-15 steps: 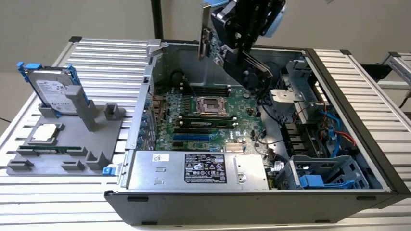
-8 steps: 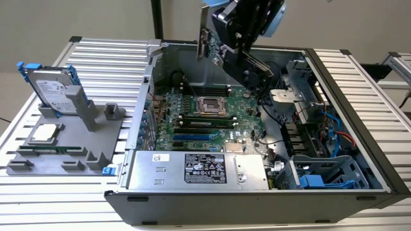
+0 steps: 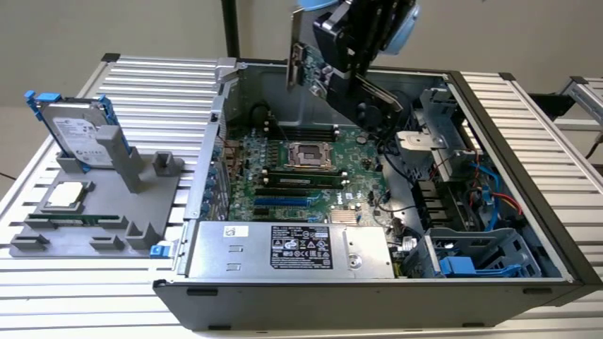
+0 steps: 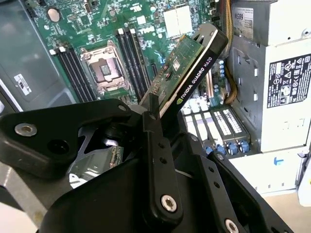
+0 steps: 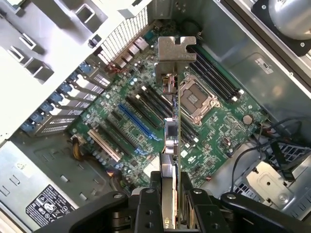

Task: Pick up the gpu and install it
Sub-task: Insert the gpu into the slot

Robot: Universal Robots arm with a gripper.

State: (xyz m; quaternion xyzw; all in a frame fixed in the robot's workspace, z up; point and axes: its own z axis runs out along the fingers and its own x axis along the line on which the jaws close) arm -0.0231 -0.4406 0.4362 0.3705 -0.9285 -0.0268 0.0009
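Gripper [image 5: 171, 196] is pinched onto the gpu [image 5: 174, 131], fingers clamped on both faces near the middle. The card sticks out past the fingertips with the bracket [image 5: 175, 48] at the far end. The whole thing hangs in the air over the open case [image 3: 377, 307], well clear of the motherboard [image 3: 311, 176] underneath and not touching anything.

What worries me from here:

- It's gripped near the middle only, so the free end on each side has some leverage. Any nudge could twist the card in the fingers, and then the edge connector meets the blue slot [image 5: 137, 122] crooked.
- The bracket leads the way. If it isn't lined up with the rear openings of the case, I'd bet it catches on the metal and jams before the card seats.
- The bare socket [image 3: 303, 155] sits right below the gripper. A slip or drop there looks nasty.
- The cables [image 3: 485, 185] off to the side of the gripper look far enough away, but a wide swing could snag them.
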